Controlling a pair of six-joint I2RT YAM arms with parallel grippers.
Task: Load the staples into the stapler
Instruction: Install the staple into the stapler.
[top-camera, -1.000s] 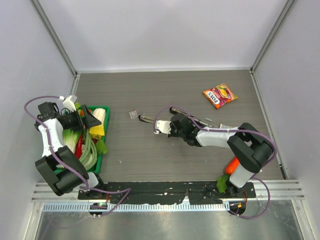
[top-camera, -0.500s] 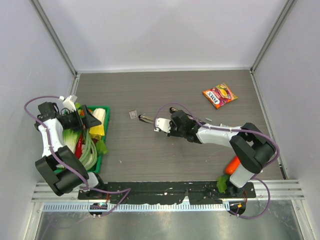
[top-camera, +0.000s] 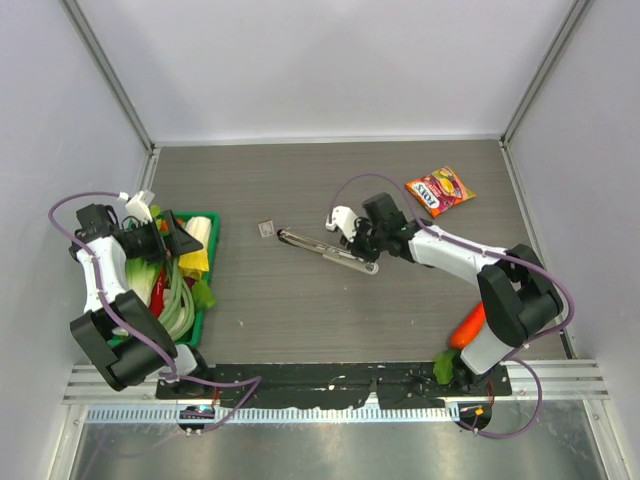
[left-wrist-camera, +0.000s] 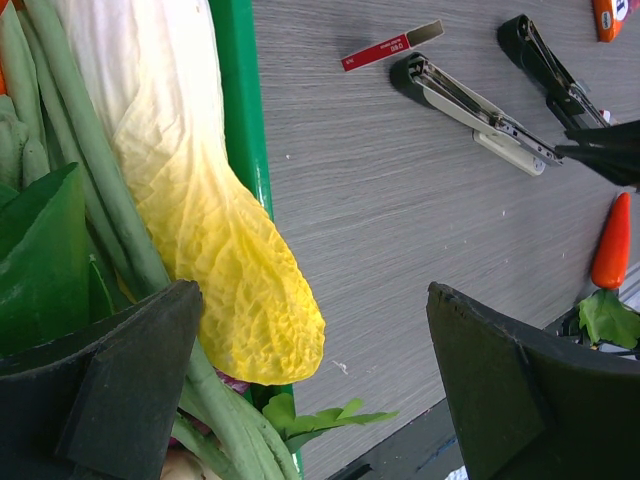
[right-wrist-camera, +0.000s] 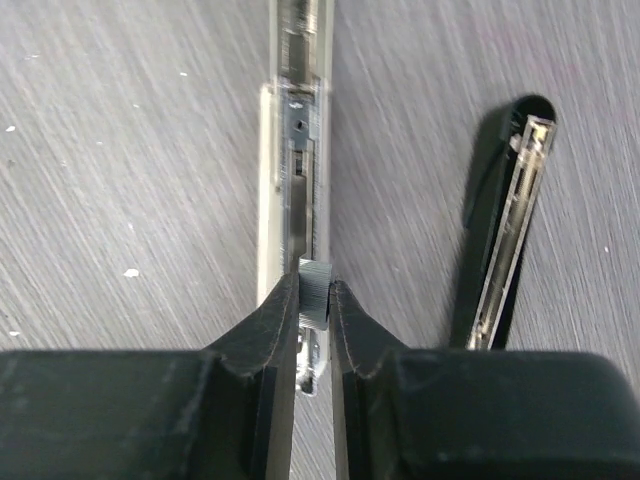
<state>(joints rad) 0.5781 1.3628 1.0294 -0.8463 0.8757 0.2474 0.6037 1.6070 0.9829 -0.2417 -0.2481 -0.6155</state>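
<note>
The staples (top-camera: 265, 228) lie flat on the bench, left of its middle. They sit between the green tray (top-camera: 213, 262) at the left edge and the stapler (top-camera: 322, 248). In the left wrist view the red label of the box (left-wrist-camera: 391, 45) faces up, and nothing touches it.

The stapler lies swung open just beside the box, running slantwise from it toward the middle of the bench. Its magazine channel (right-wrist-camera: 299, 150) is bare and faces up.

The right gripper (top-camera: 357, 247) is down at the end of the stapler away from the box. Its fingers (right-wrist-camera: 268, 330) are drawn in to a narrow gap and pinch a small grey ribbed tab (right-wrist-camera: 316, 285) right over the channel. Whether the tab is part of the stapler cannot be told.

A second, black stapler (right-wrist-camera: 505, 235) lies just beside the first. It is also open and is apart from the fingers.

A snack packet (top-camera: 440, 190) lies toward the far right corner. A carrot (top-camera: 467, 326) lies near the right arm's base at the near edge.

At the left edge the left gripper (top-camera: 185, 238) hovers over the tray with its fingers (left-wrist-camera: 130, 375) spread wide. It holds nothing and touches nothing. Below it lie a cabbage leaf (left-wrist-camera: 210, 210) and green beans (left-wrist-camera: 70, 150).
</note>
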